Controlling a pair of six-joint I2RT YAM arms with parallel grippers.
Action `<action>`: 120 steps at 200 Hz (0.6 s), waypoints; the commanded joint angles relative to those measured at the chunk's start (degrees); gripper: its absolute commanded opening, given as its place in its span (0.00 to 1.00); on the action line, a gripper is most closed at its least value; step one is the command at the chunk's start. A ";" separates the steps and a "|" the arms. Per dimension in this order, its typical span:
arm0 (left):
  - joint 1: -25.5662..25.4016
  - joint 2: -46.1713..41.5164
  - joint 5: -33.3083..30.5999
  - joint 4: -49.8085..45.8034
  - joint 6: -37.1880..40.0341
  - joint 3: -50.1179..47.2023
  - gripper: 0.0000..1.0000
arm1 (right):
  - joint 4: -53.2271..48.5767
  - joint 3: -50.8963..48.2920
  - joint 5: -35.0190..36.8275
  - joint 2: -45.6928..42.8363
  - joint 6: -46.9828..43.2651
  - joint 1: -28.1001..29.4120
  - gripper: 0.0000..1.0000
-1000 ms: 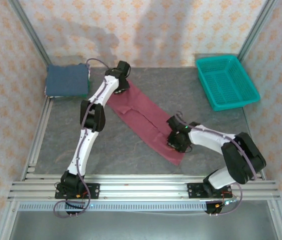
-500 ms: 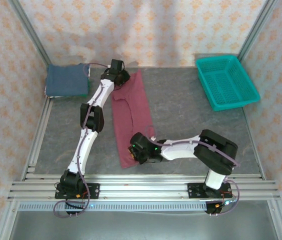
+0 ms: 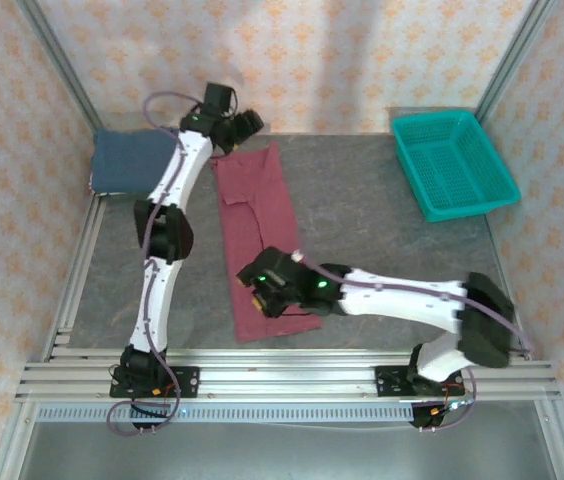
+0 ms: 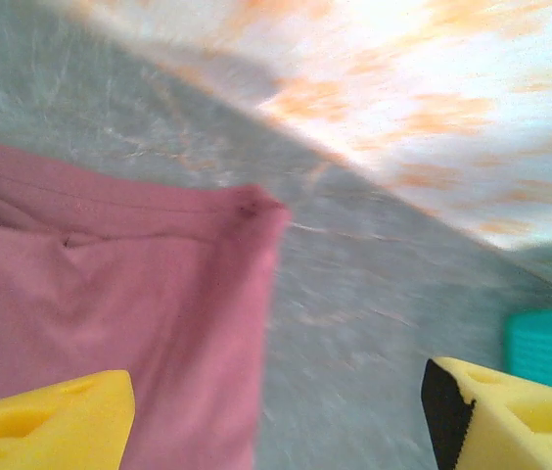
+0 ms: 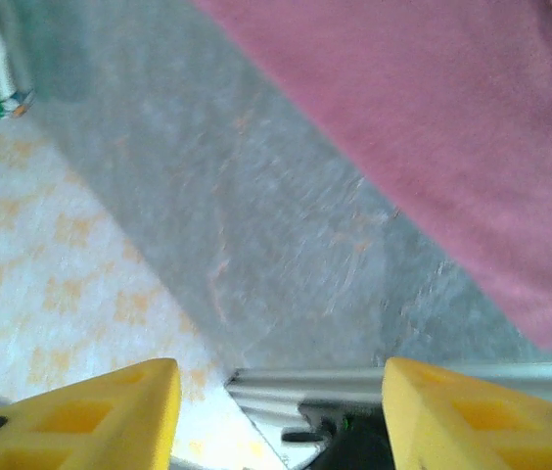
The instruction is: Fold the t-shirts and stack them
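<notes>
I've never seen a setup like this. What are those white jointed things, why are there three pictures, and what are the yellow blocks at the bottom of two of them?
The white jointed things are two robot arms bolted at the near edge of a grey table. The wide picture comes from a camera fixed above and behind them. The other two come from small cameras on each arm's wrist, and the yellow blocks are the fingers of that arm's own hand.

On the table lies a maroon shirt, folded into a long strip. A folded dark blue shirt sits at the far left and an empty teal basket at the far right.

The left hand is over the strip's far end, and the right hand is by its near end. Both hands are open and hold nothing.
</notes>
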 commanded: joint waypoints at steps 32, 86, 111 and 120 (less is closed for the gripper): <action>-4.50 -40.88 -6.65 -14.16 8.24 -29.51 0.80 | -25.43 -8.18 -8.24 -23.36 -33.92 -19.11 0.68; -22.53 -73.66 -11.68 -6.57 -6.70 -85.71 0.77 | -23.77 -9.77 -28.42 -9.66 -63.70 -26.19 0.65; -32.34 -80.70 -11.23 1.51 -17.50 -101.20 0.73 | -19.97 -11.94 -30.70 -5.25 -66.38 -26.28 0.64; -35.70 -80.91 -12.40 2.43 -19.98 -104.15 0.71 | -18.35 -13.03 -31.80 -3.85 -66.32 -26.24 0.63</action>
